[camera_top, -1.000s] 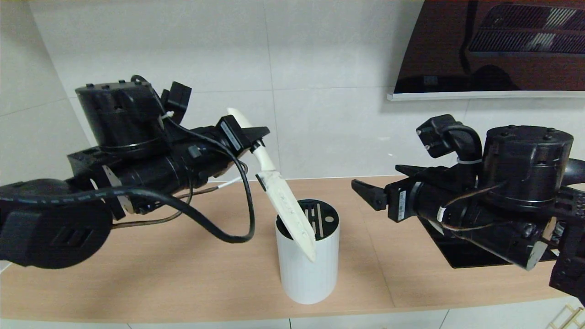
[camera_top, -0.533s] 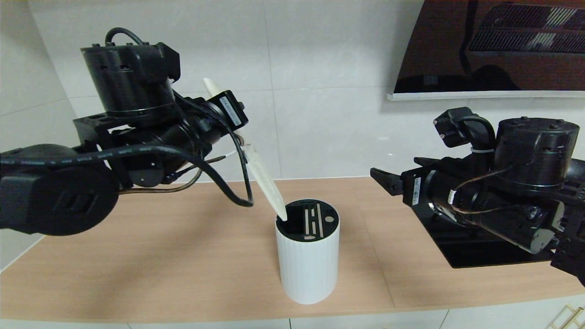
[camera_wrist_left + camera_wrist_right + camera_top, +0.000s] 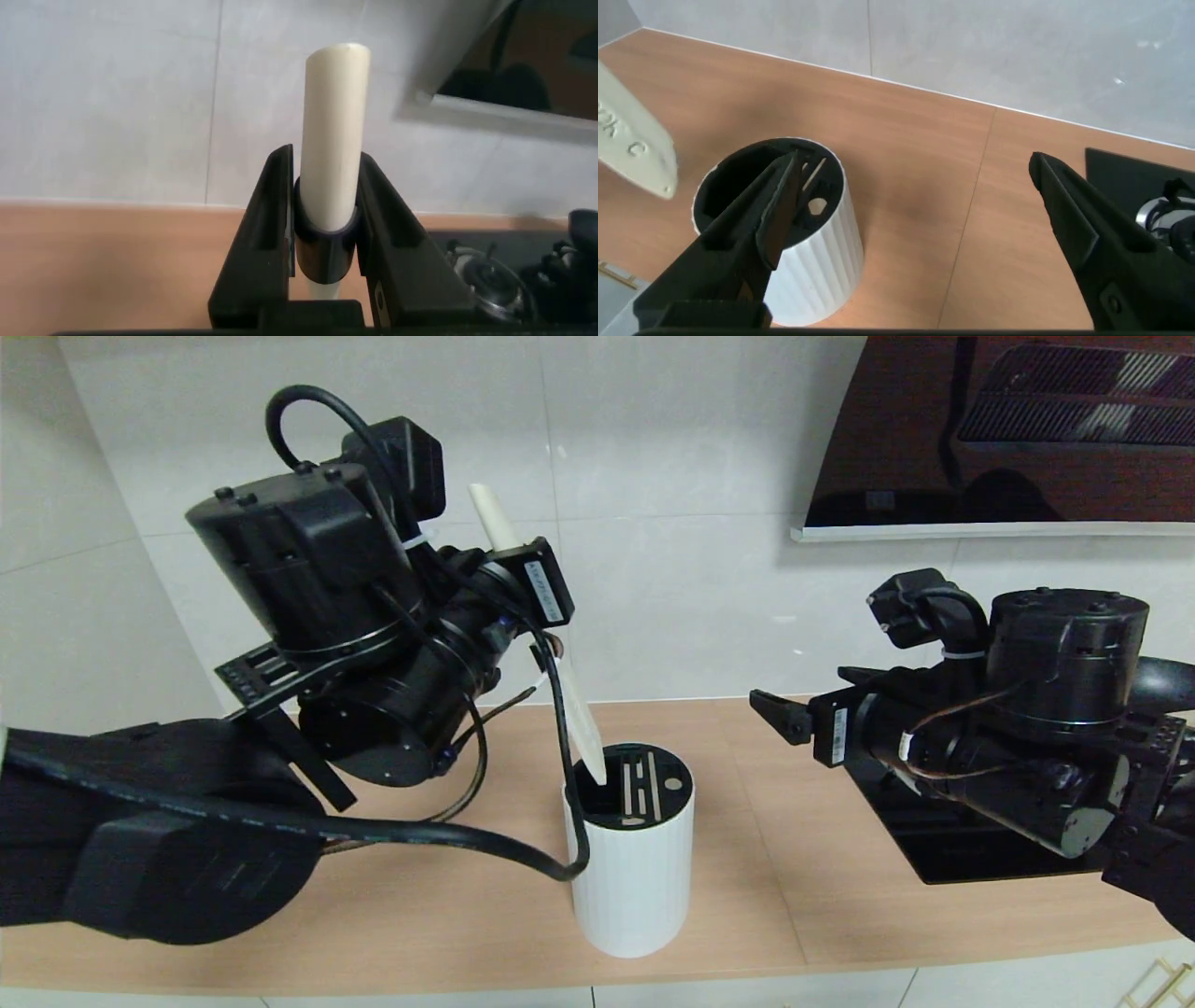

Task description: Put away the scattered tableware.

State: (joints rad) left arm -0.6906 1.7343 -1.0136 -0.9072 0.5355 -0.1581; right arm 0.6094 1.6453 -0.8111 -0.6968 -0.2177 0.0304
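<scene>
My left gripper (image 3: 525, 577) is shut on the handle of a cream knife (image 3: 576, 709), which points steeply down. The blade tip hangs at the left rim of a white cylindrical knife holder (image 3: 630, 877), over the wide opening in its black slotted top. The left wrist view shows the round handle (image 3: 334, 131) clamped between the two black fingers of that gripper (image 3: 329, 229). My right gripper (image 3: 794, 698) hovers open and holds nothing, to the right of the holder and a little above it. From the right wrist, the holder (image 3: 799, 247) and the blade (image 3: 635, 135) are seen at the left.
The holder stands near the front edge of a wooden counter (image 3: 392, 896). A black hob (image 3: 934, 849) is set into the counter at the right, under my right arm. Above it hangs a dark range hood (image 3: 1008, 429). A tiled wall backs the counter.
My left arm has risen and turned. The knife swung from lying across the holder's front to a steeper pose with its tip at the top opening. The right gripper drew back slightly.
</scene>
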